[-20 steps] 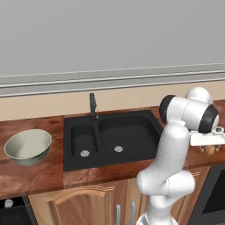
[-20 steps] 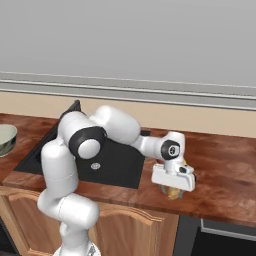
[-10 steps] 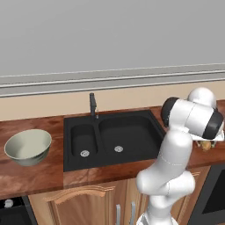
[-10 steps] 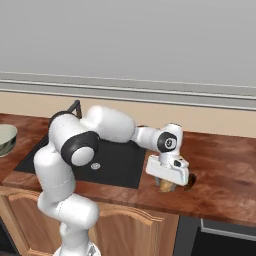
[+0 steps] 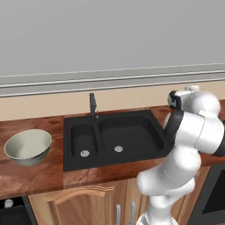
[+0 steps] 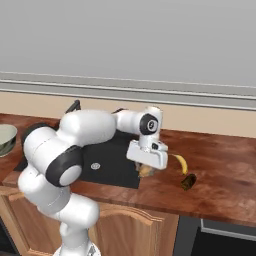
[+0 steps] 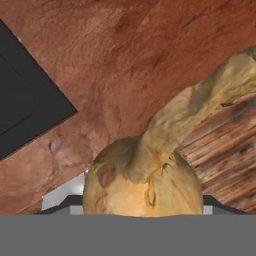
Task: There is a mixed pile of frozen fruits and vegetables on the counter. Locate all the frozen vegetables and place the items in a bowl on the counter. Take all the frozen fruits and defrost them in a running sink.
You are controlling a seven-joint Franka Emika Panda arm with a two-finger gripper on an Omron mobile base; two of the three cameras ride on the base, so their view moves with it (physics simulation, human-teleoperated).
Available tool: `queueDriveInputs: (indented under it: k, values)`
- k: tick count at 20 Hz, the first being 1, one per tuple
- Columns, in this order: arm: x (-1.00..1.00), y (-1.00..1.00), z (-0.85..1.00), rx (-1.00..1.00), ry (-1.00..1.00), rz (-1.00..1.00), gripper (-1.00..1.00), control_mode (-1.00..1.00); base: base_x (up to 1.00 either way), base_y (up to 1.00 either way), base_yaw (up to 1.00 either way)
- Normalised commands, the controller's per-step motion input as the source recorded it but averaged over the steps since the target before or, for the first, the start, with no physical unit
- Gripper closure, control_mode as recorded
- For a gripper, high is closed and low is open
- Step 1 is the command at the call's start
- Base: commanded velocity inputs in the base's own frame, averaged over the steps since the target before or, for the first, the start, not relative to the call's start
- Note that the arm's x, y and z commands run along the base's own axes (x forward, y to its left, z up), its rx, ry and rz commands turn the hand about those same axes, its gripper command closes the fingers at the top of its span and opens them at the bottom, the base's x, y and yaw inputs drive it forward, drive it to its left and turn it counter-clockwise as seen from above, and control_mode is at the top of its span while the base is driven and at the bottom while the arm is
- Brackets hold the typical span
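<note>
My gripper (image 6: 147, 168) hangs just above the counter (image 6: 220, 190) by the sink's (image 6: 107, 162) right edge, shut on the tan bulb (image 6: 145, 173), one of the frozen vegetables. In the hand view the bulb (image 7: 145, 185) sits between the jaws, its thin stem curving up to the right. On the counter to the gripper's right lie the yellow banana (image 6: 180, 163) and the dark olive-brown lump (image 6: 188, 181). The pale greenish-cream bowl (image 5: 27, 146) stands far left of the sink (image 5: 114, 136) and holds nothing that I can see.
A slim black faucet (image 5: 92, 104) rises behind the black double-basin sink, and no water shows. The wall runs along the back of the counter (image 5: 35, 176). A dark appliance front (image 6: 220, 240) sits under the counter at right.
The gripper has closed on the tan bulb and carried it left, from beside the dark lump to the sink's right edge. The banana and lump now show uncovered.
</note>
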Motion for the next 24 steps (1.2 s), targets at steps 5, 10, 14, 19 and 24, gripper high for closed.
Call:
queueDriveInputs:
  k: [5, 10, 14, 19, 24]
  values:
    - [0.00, 0.85, 0.66, -0.09, 0.15, 0.06, 1.00, -1.00, 0.00, 0.00, 0.00]
    - [-0.04, 0.96, 0.13, -0.16, 0.12, 0.12, 1.00, -1.00, 0.00, 0.00, 0.00]
    - [0.03, 0.85, 0.24, -0.09, 0.05, 0.07, 1.00, -1.00, 0.00, 0.00, 0.00]
    - [0.00, 0.65, 0.15, 0.08, -0.18, -0.01, 1.00, -1.00, 0.00, 0.00, 0.00]
    - [-0.05, 0.60, 0.08, 0.08, -0.30, -0.05, 1.00, -1.00, 0.00, 0.00, 0.00]
